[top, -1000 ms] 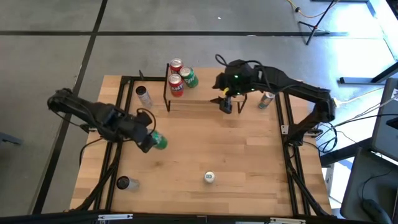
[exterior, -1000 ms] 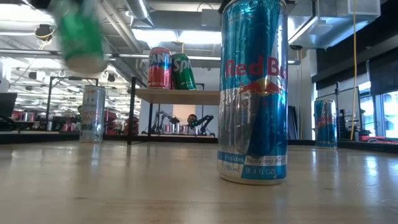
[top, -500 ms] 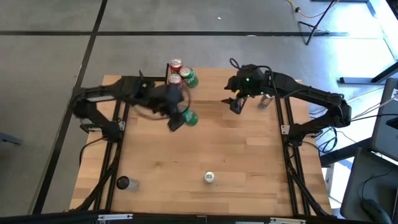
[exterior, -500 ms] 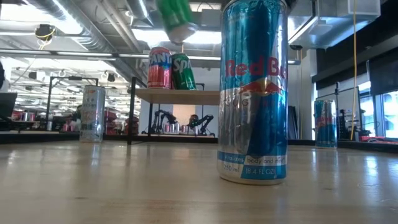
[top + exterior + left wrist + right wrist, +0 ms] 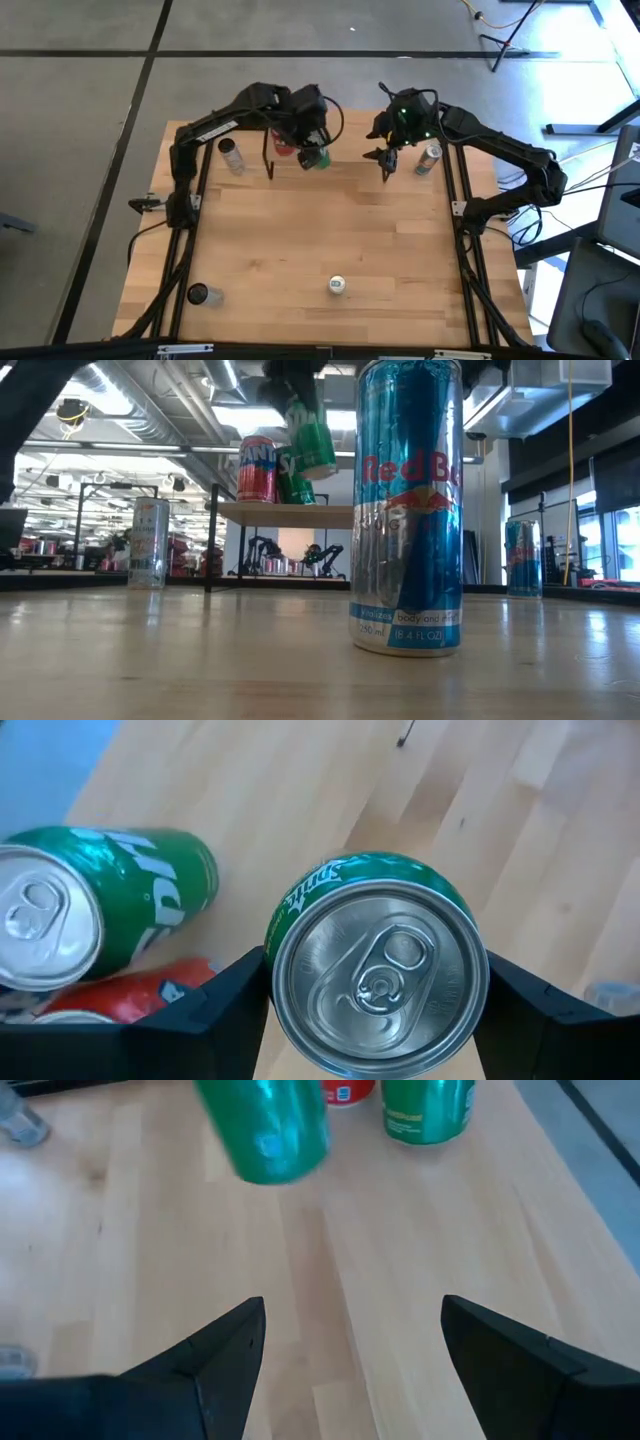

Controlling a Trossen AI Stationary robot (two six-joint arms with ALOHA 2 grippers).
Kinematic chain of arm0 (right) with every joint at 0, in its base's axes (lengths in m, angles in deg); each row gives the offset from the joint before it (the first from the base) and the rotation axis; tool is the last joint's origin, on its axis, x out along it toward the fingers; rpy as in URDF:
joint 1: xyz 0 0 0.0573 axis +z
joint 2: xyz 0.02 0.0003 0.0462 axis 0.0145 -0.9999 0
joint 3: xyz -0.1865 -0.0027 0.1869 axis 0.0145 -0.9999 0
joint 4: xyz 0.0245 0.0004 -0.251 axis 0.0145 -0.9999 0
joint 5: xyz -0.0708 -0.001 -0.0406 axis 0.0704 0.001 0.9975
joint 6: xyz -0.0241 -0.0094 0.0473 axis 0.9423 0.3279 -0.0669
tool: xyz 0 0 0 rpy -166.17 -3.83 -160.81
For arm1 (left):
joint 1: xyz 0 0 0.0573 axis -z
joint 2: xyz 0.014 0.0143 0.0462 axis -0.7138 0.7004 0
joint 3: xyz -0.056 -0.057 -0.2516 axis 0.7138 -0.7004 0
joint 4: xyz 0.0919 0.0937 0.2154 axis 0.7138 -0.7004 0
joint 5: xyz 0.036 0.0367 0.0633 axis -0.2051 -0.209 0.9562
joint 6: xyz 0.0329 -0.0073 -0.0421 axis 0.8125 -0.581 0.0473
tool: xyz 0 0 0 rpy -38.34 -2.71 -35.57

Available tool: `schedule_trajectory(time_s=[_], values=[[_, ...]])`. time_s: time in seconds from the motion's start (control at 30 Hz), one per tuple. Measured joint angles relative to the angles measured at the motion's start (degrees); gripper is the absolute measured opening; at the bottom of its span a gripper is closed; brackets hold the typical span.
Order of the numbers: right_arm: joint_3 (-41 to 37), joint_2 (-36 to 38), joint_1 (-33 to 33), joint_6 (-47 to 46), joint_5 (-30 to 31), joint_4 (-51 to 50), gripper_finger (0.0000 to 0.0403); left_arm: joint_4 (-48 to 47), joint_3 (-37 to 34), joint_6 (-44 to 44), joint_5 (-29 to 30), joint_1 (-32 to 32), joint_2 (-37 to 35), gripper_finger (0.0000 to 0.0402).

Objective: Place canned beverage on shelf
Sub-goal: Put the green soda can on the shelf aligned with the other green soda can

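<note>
Green can [image 5: 316, 158]: gripped between the closed-in fingers of the left gripper [image 5: 312, 152], held tilted above the shelf [image 5: 290, 513] at the table's far edge, right of the red can [image 5: 256, 469] and second green can [image 5: 120, 895] standing there. Right gripper [image 5: 385, 165]: fingers spread wide, empty, hovering right of the shelf, apart. Shelf's right portion is bare.

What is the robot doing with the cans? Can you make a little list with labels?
left gripper: shut on green Sprite can, held in the air over the shelf
right gripper: open, empty, near the shelf's other end
on the shelf: red can, second green Sprite can
on the table: blue Red Bull can, silver can
</note>
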Motion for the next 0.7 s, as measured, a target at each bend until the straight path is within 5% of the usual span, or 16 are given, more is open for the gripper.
schedule_trajectory(time_s=[0.7], values=[[0.02, -0.01, -0.03, 1.12, -0.95, -0.44, 0.0289, -1.94, -0.85, 10.85, -1.89, -8.38, 1.87, 0.0248]])
